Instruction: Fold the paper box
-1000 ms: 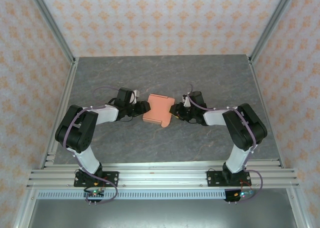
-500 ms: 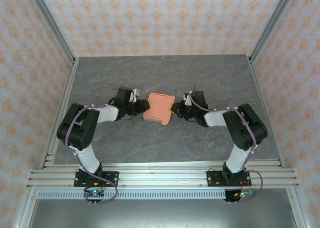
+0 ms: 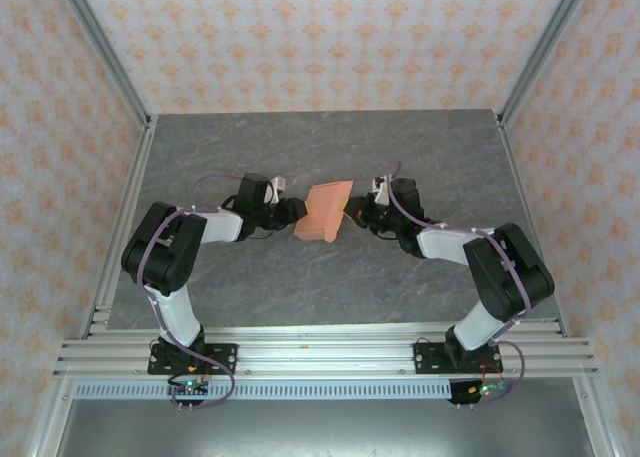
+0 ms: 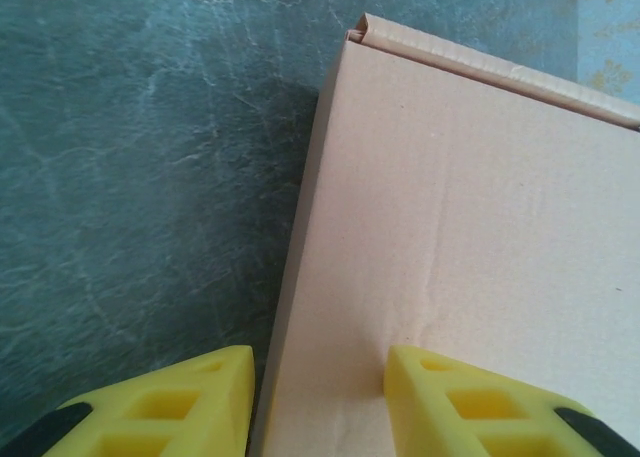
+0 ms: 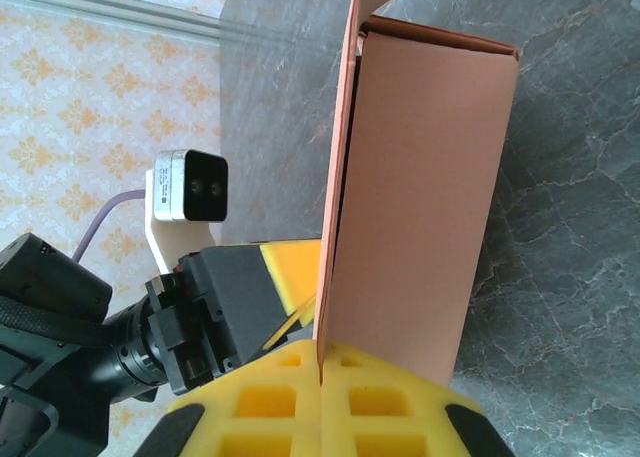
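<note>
At the middle of the grey marbled surface, between the two arms: paper box, salmon-orange, tipped up off the flat rather than lying down. Pinched from the right by the right gripper, its yellow pads pressed together on a single thin card flap (seen edge-on from that wrist). Met from the left by the left gripper, yellow fingers set apart, one just beside the box's side wall, the other over its broad face; impossible to tell whether gripping or merely straddling. Rolled card lip along the box's far edge in the left wrist view, with faint creases across the face. From the right wrist, flap reaching past the box's far end. Behind the flap there, the left arm's white wrist camera with a purple cable. Orange-patterned walls around the left, far and right sides.
</note>
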You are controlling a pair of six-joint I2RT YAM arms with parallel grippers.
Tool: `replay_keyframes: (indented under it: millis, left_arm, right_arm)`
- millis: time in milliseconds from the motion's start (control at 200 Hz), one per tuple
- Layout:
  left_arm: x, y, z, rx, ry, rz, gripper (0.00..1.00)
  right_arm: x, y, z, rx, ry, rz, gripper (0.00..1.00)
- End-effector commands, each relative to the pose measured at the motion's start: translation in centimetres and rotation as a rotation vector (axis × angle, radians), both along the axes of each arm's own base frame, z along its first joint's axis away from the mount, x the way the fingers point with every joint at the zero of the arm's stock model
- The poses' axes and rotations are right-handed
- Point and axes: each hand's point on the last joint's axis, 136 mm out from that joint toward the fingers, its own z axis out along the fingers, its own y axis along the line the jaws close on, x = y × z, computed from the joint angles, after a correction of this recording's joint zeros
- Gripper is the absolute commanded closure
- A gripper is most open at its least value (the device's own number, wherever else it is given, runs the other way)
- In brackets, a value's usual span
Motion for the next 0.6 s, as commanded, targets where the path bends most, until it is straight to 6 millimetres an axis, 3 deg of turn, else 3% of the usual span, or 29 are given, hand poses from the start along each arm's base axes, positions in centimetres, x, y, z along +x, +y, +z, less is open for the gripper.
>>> replay_keyframes:
  millis: [0, 240, 596]
  left_arm:
    - [-1.1, -2.0, -0.9, -0.015, 0.043, -0.057, 0.59]
    - [-1.0, -2.7, -1.0, -0.010, 0.045, -0.075, 0.57]
    - [-0.8, -3.3, -1.1, 0.006, 0.045, -0.101, 0.52]
  right_arm:
    - [-0.5, 0.3, 0.7, -0.026, -0.020, 0.013, 0.96]
    - [-0.5, -0.3, -0.1, -0.112, 0.027, -0.034, 0.96]
    - [0.0, 0.4, 1.4, -0.142, 0.027, -0.070, 0.96]
